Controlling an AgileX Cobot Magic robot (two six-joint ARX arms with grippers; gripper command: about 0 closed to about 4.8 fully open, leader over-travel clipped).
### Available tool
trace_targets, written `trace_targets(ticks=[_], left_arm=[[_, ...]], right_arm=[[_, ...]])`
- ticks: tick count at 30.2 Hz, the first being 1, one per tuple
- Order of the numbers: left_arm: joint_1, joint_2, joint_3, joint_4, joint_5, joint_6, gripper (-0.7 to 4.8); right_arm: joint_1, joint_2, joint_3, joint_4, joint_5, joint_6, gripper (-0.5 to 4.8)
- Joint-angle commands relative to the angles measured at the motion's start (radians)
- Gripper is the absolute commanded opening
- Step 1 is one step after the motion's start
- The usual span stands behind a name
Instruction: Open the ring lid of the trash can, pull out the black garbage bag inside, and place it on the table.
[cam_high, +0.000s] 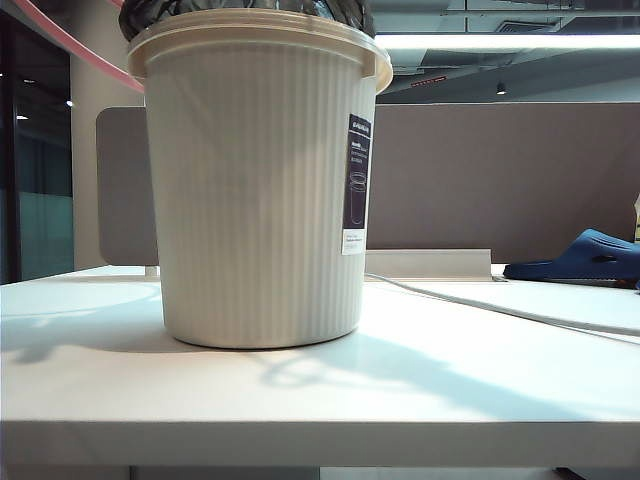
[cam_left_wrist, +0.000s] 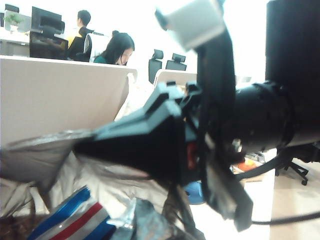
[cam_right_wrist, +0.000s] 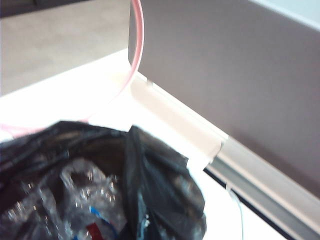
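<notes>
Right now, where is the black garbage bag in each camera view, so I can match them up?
Exterior view: the black garbage bag bulges over the trash can rim, top edge of the picture.
Left wrist view: its crinkled plastic sits low in the picture, pinched in the shut left gripper.
Right wrist view: the open bag fills the lower part of the picture; the right gripper is not visible.
Shared landmark: the pink ring lid, in the exterior and right wrist views.
</notes>
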Motion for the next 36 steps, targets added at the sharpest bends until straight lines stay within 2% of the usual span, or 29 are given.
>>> trace_targets(ticks=[1, 8, 10, 20, 26, 32, 36], left_arm=[[-0.001, -0.005, 0.005, 0.033, 0.007, -0.017, -0.06], [-0.001, -0.006, 0.005, 0.054, 0.006, -0.028, -0.06], [-0.001, -0.006, 0.005, 0.097, 0.006, -0.035, -0.06], [0.0, -0.008, 0.007, 0.285, 0.003, -0.156, -0.06], [-0.001, -0.014, 0.043, 0.288, 0.004, -0.181, -0.06], [0.0, -0.019, 0.102, 0.285, 0.008, -0.199, -0.06], [0.0, -0.019, 0.163, 0.211, 0.033, -0.205, -0.06]], right_arm=[[0.001, -0.011, 0.045, 0.017, -0.003, 0.014, -0.05], [0.001, -0.011, 0.137, 0.013, -0.003, 0.022, -0.05], [0.001, -0.011, 0.161, 0.01, -0.014, 0.026, -0.05], [0.001, -0.012, 0.223, 0.0, -0.046, 0.032, -0.05], [0.001, -0.015, 0.233, 0.032, -0.089, 0.059, -0.05], [0.001, -0.019, 0.257, 0.055, -0.089, 0.078, -0.05], [0.001, -0.019, 0.307, 0.053, -0.093, 0.078, -0.05]])
